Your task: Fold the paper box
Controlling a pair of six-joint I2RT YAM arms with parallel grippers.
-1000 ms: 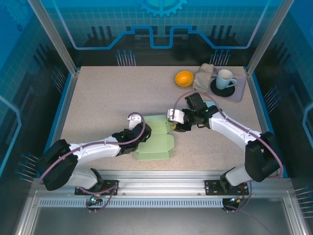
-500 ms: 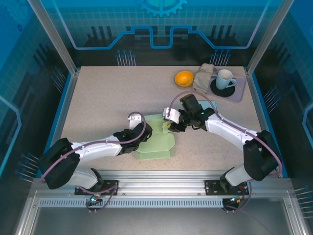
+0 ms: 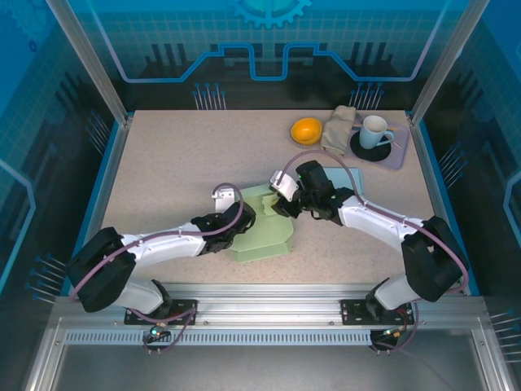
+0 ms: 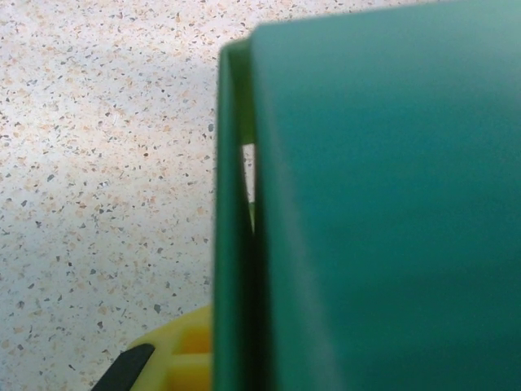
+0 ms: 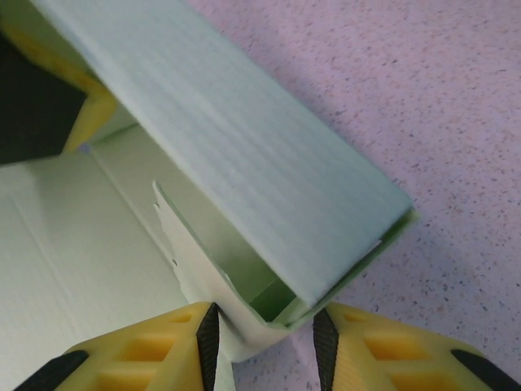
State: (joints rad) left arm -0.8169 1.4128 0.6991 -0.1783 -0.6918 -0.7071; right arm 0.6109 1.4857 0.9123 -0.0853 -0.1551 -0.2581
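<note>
Side wall mid-fold: right pincer (image 5: 262, 338) part open at box (image 5: 244, 163) corner. Left pincer (image 3: 238, 221) pinches a box wall. Next: tuck wall inward.

The speckled bench (image 3: 179, 163) is carrying the paper box (image 3: 264, 240) between the jaws, with orange (image 3: 307, 130), cloth (image 3: 340, 126) and mat (image 3: 395, 156) lying well beyond them.

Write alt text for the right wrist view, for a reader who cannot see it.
The right hand holds its yellow, black-padded fingers apart at the bottom corner of a pale green paper box. One long wall is folded up, slanting across the frame, with flat cardboard at left and speckled table at right.
</note>
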